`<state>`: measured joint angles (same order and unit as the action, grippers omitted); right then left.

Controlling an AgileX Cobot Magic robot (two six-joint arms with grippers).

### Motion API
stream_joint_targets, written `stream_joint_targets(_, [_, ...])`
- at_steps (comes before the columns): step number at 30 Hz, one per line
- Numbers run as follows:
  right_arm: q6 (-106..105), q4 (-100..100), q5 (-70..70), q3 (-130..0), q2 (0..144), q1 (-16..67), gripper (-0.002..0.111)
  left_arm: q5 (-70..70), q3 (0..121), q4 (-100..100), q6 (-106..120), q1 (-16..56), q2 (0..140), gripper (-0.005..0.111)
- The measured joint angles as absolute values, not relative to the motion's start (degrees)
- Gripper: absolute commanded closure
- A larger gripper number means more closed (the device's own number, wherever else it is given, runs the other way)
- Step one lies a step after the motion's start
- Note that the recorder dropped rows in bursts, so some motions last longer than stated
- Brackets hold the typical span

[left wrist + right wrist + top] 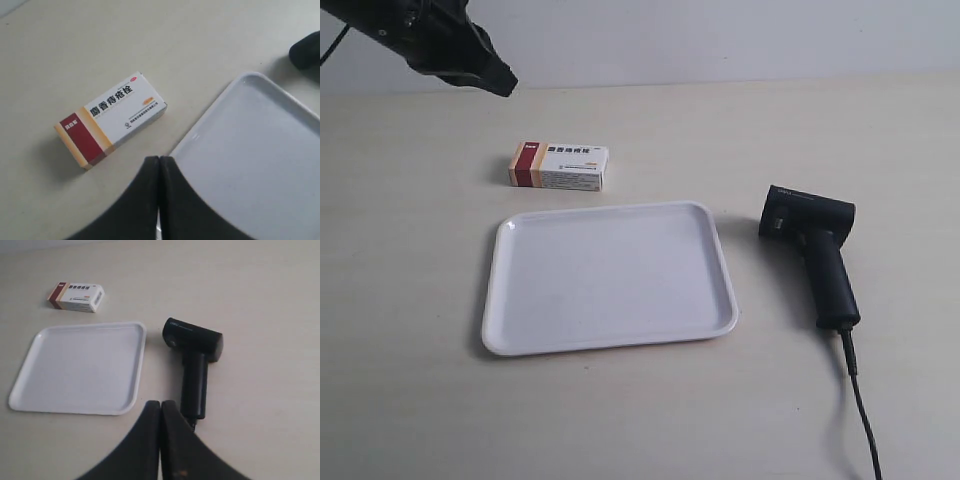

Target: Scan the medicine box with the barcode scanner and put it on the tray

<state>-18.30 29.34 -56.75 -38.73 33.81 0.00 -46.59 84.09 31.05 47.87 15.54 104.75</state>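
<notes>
We see the medicine box [559, 166] lying flat on the table [410, 400], just beyond the far rim of the tray [610, 275] and not touching it. The tray holds nothing. The barcode scanner [813, 250] lies on its side at the other side of the tray, near it but apart, with its cable [860, 400] running toward the near edge of the table.

Our left gripper [159, 165] hangs above the corner of the tray, beside the box, and its two fingers are pressed together with nothing between them. Our right gripper [160, 410] is also pressed together and holds nothing; it hangs short of the scanner, off its near side. In the exterior view only one dark arm [450, 45] shows, at the upper left, and we think it is the left one, though this view alone does not settle it.

We judge that nothing is picked yet, so the step in hand is the approach. To do it well, we should first spread the left fingers, turn them across the short width of the box, and come down over its middle. The box is light, so a gentle grip is enough. The right fingers should spread and take the scanner by its handle, leaving its head free to point at the box.
</notes>
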Motion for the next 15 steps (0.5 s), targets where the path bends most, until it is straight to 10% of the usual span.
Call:
stream_joint_targets(6, [-28.03, 36.38, -58.42, -39.35, 37.33, 0.0, 0.108, -50.24, 90.2, 20.04, 47.87, 19.9, 108.32, 0.04])
stream_joint_targets(15, [-31.22, 39.55, -58.51, -39.35, 37.45, 2.43, 0.108, -50.28, 90.33, 15.37, 51.81, 23.31, 108.82, 0.017])
